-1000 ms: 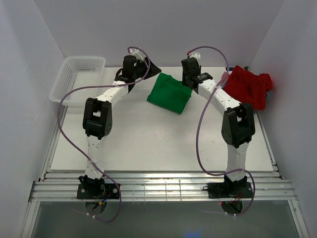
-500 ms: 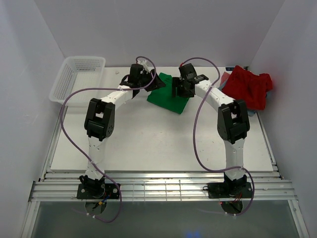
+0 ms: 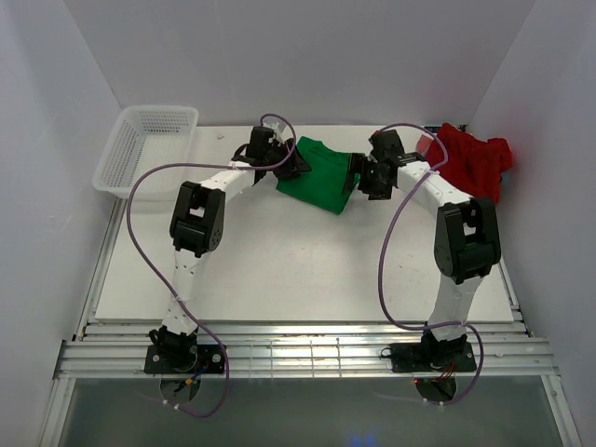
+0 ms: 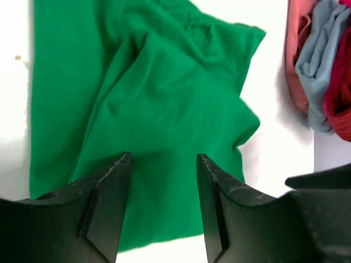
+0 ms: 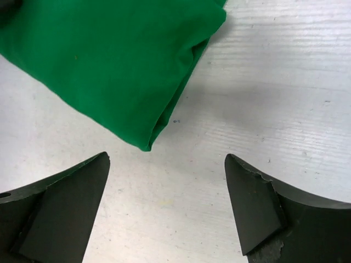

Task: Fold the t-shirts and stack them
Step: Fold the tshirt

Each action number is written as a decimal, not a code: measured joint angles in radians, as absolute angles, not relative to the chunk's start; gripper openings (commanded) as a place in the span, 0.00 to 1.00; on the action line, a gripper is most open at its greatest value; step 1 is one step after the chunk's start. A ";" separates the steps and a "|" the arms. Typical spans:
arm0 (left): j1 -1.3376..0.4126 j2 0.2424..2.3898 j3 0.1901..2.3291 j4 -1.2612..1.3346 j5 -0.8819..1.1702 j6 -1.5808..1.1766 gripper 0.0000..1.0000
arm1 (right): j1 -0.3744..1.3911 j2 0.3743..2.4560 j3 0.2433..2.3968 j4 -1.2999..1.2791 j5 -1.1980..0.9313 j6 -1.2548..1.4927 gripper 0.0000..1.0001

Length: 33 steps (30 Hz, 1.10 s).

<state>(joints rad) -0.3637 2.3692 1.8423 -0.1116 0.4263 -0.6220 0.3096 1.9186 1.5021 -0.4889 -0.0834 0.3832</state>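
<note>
A folded bright green t-shirt (image 3: 318, 177) lies at the back middle of the table. My left gripper (image 3: 296, 168) hovers over the shirt's left part, open, and the left wrist view shows green t-shirt cloth (image 4: 153, 93) under the gap of the gripper (image 4: 163, 159), with nothing pinched. My right gripper (image 3: 354, 179) sits at the shirt's right edge. It is wide open over bare table (image 5: 167, 159), just off the shirt's folded corner (image 5: 109, 60). A crumpled red t-shirt (image 3: 470, 163) lies at the back right, on a blue-grey one (image 4: 323, 60).
A white mesh basket (image 3: 110, 158) stands at the back left corner. White walls close in the table on three sides. Both arms reach inward from the near rail, and purple cables loop beside them.
The right gripper came down across the green shirt to its right edge and opened wide. The left gripper came down onto the shirt's left side, its jaws unchanged.
</note>
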 measured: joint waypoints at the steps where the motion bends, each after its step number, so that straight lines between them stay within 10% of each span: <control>1: -0.364 2.379 1.859 -0.113 0.426 -0.622 0.60 | 0.301 1.901 1.477 -0.475 -0.096 0.389 0.92; 33: -0.408 2.121 1.388 -0.090 0.408 -0.574 0.51 | 0.171 2.032 1.304 -0.047 -0.413 0.659 0.93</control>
<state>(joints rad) -0.4084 2.1208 1.3876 -0.0898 0.4084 -0.5735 0.1707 2.0315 1.3041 -0.0475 -0.4133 0.6594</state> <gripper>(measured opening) 0.516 0.924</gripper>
